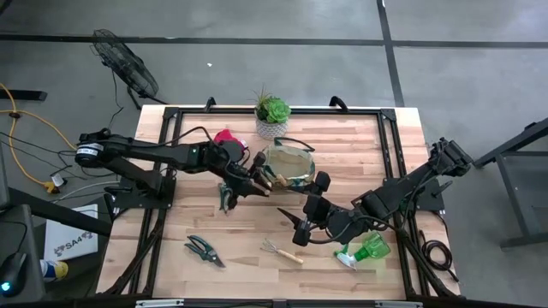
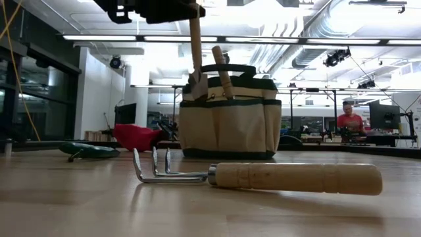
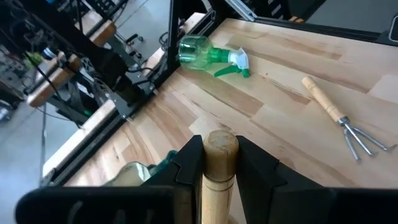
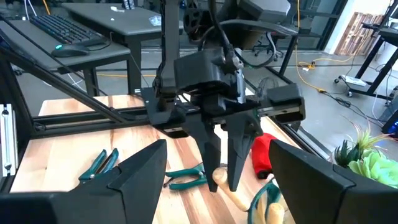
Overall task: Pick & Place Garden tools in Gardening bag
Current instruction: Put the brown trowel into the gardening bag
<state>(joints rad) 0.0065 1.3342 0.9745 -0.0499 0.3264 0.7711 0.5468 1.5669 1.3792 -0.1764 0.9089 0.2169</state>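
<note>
Pale butcher-block wooden table (image 2: 79,197): smooth, satin sheen. Small hand rake (image 2: 263,176): matt turned-wood handle, bright polished metal tines and ferrule. Tan fabric gardening bag (image 2: 230,118): woven cloth, matt, dark rim binding. Translucent green plastic spray bottle (image 3: 208,55): glossy. Round-ended wooden trowel handle (image 3: 221,162): smooth, unvarnished look

High cam straight down on desk (image 1: 360,162); low cam at desktop level, close behind hand rake (image 2: 263,176); both catch gardening bag (image 1: 288,164).
</note>
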